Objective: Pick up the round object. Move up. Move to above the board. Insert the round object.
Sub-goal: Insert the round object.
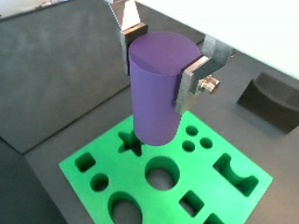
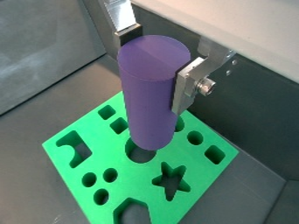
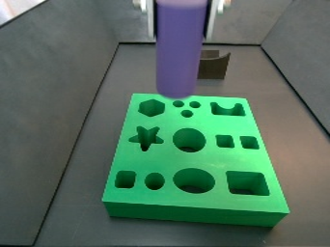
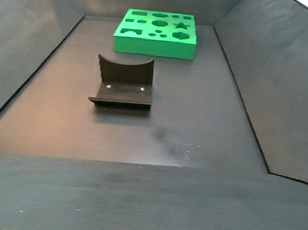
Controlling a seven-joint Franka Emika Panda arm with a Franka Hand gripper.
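Clamped on the round object (image 1: 160,87), the gripper (image 1: 166,54) hangs above the board (image 1: 93,161) in a wrist view; one silver finger (image 1: 195,80) presses the purple cylinder's side and the opposite finger shows behind its top. The cylinder stands upright, its lower end over the green slab between the star cut-out (image 1: 128,143) and a round hole (image 1: 163,176). It does not touch the slab. The fixture (image 1: 274,98), dark and notched, sits on the floor beyond the board.

Seen from the opposite wrist camera, the gripper (image 2: 158,54) holds the round object (image 2: 153,87) the same way, a finger (image 2: 190,83) flat against it. Its lower end hides part of a round hole (image 2: 140,155) in the board (image 2: 222,161), with the star cut-out (image 2: 172,178) just beside.

A side view shows the round object (image 3: 179,43) upright above the board's (image 3: 194,205) far half, near the hexagon hole (image 3: 153,105); the gripper (image 3: 179,5) is cut off by the picture's edge. The fixture (image 3: 214,65) stands behind.

From the remaining side camera, the board (image 4: 154,48) lies at the far end of the floor, the fixture (image 4: 123,83) nearer; the gripper is not in view, and only a bit of the cylinder shows at the top edge.
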